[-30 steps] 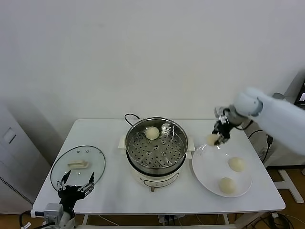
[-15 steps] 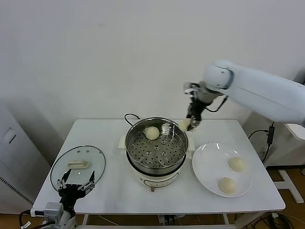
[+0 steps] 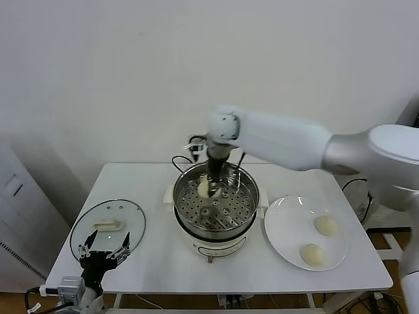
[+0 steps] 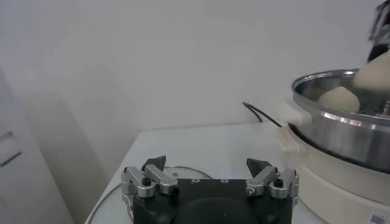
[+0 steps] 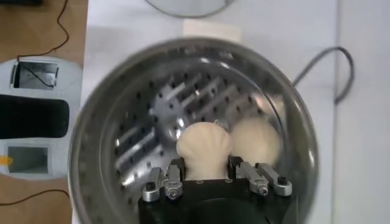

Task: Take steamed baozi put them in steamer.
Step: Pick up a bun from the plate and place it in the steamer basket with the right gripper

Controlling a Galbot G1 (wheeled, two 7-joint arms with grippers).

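Note:
My right gripper (image 3: pixel 211 181) reaches into the steamer (image 3: pixel 247 193) from above and is shut on a cream-white baozi (image 5: pixel 203 149), holding it at about rim height, well above the perforated bottom. A second baozi (image 5: pixel 256 140) sits in the steamer (image 5: pixel 103 134) right beside it; in the head view the gripper and held bun hide it. Two more baozi (image 3: pixel 325 225) (image 3: pixel 312 254) lie on the white plate (image 3: pixel 285 226) to the right. My left gripper (image 3: pixel 103 252) is open and empty, parked well above the table's front left; it also shows in the left wrist view (image 4: pixel 210 167).
The glass lid (image 3: pixel 108 226) with a cream handle lies flat on the table's left side, just behind my left gripper. The steamer's black cord (image 3: pixel 178 161) loops behind the pot. The white pot base (image 3: pixel 209 245) stands mid-table.
My right arm has swung left from above the plate to over the steamer, carrying the baozi, and is lowering it inside next to the first bun. The left arm has not moved.

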